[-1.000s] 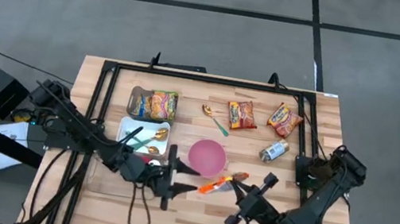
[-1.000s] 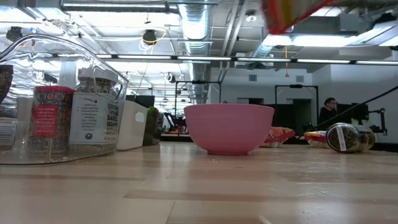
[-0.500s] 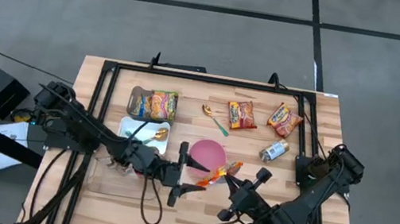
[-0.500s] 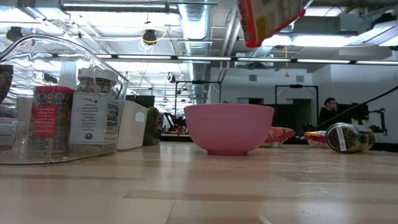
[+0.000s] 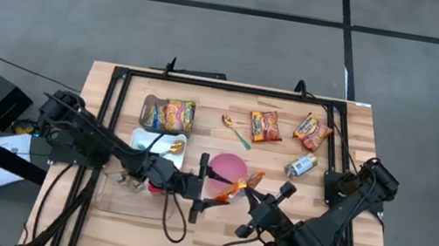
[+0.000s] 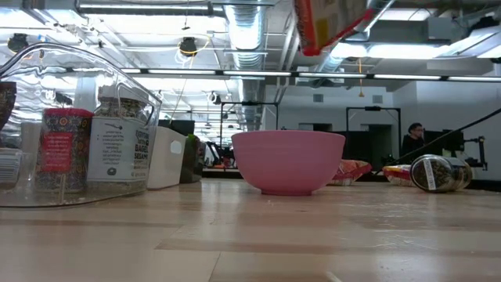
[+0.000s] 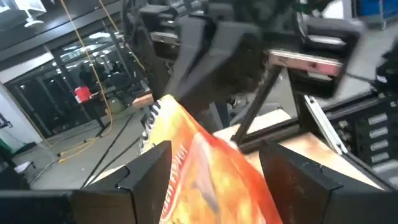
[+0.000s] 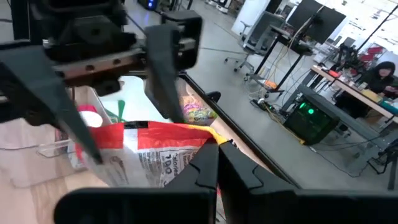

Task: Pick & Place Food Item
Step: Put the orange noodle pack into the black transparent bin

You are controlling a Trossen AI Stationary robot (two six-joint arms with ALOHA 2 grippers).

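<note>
- Low view is cutting the packet [image 6: 329, 23] off at the top edge; only its lower part is hanging above the pink bowl [image 6: 288, 161], and neither gripper is showing there.
- High view is showing the packet [image 5: 237, 188] as a thin orange strip over the bowl's [image 5: 226, 166] rim, between both grippers, off the table [image 5: 347, 152].
- Right gripper [image 5: 249, 192] is sitting at the packet's end; in the right wrist view its fingers [image 8: 205, 168] are pressing together on the packet's [image 8: 155, 146] edge.
- Left gripper [image 5: 202, 188] is sitting just beside the bowl, facing the packet; in the left wrist view its fingers [image 7: 149, 168] are standing apart with the packet [image 7: 205, 171] between them, contact hard to make out.
- Left wrist view is blurring; the dark mass behind the packet is the other arm, details unclear.
- High view is showing two more packets [image 5: 265, 127] and a jar [image 5: 300, 165] at the far right of the table, a spoon [image 5: 236, 129], and noodle packs in a tray [image 5: 168, 114].
- Low view is showing a clear bin [image 6: 74, 125] with labelled jars at the left, and a person [image 6: 413, 137] seated far back.
- Right wrist view is also catching a person [image 8: 378, 78] at a desk.
</note>
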